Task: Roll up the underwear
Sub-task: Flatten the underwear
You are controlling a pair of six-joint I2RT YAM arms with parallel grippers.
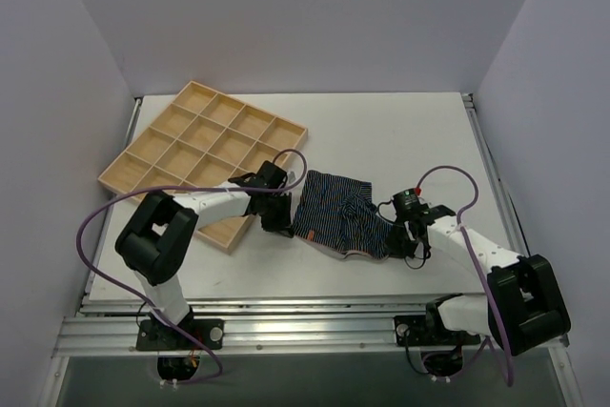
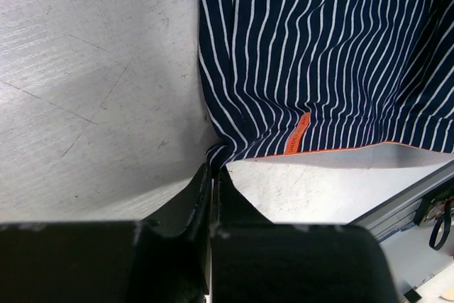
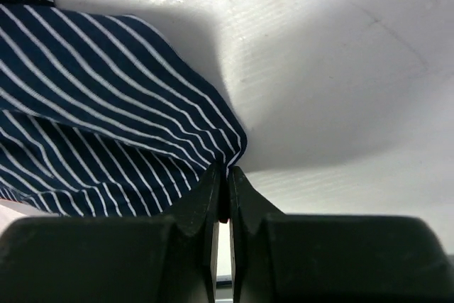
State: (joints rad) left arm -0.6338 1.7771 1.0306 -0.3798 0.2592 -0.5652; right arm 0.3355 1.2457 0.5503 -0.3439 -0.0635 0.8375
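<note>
The underwear [image 1: 341, 213], dark navy with thin white stripes, lies loosely spread on the white table between my two arms. My left gripper [image 1: 282, 221] is shut on its left corner; in the left wrist view the striped cloth [image 2: 319, 54] with an orange tag [image 2: 299, 135] runs down into the closed left gripper [image 2: 213, 169]. My right gripper [image 1: 412, 253] is shut on the garment's right edge; the right wrist view shows the striped fabric [image 3: 106, 125] pinched between the closed right gripper [image 3: 227, 172].
A wooden tray [image 1: 195, 161] of square cells sits at the back left, its near corner close to my left arm. The aluminium rail [image 1: 305, 329] runs along the table's near edge. Grey walls stand on both sides.
</note>
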